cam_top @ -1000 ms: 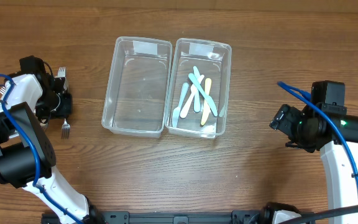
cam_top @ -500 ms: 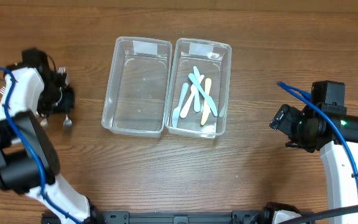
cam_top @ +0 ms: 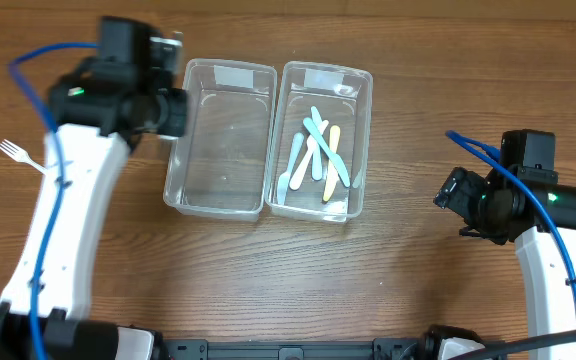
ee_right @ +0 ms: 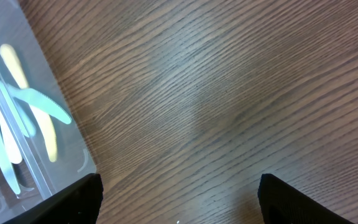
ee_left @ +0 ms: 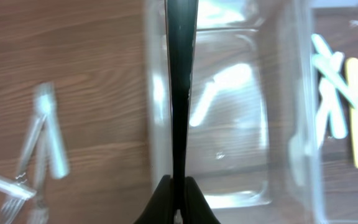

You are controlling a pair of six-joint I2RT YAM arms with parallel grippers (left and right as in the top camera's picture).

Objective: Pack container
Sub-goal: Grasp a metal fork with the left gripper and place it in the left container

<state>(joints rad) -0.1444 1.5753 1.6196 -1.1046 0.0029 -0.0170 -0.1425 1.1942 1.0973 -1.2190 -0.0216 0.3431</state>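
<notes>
Two clear plastic containers stand side by side. The left container (cam_top: 183, 150) is empty; the right container (cam_top: 358, 130) holds several pastel plastic knives (cam_top: 318, 155). My left gripper (cam_top: 171, 108) is over the left container's left rim and is shut on a thin black utensil (ee_left: 180, 93), seen edge-on above that rim (ee_left: 155, 124). My right gripper (cam_top: 450, 197) is open and empty over bare wood, right of the containers; in the right wrist view (ee_right: 179, 208) the knives (ee_right: 27, 106) show at the left.
A white plastic fork (cam_top: 15, 153) lies on the table at the far left. Blurred clear forks (ee_left: 42, 146) lie on the wood left of the containers. A blue cable (cam_top: 473, 150) runs along the right arm.
My left arm swung from the far left of the table up and right to the left container. The dark fork that lay on the wood is gone from there. The right arm has not moved.
</notes>
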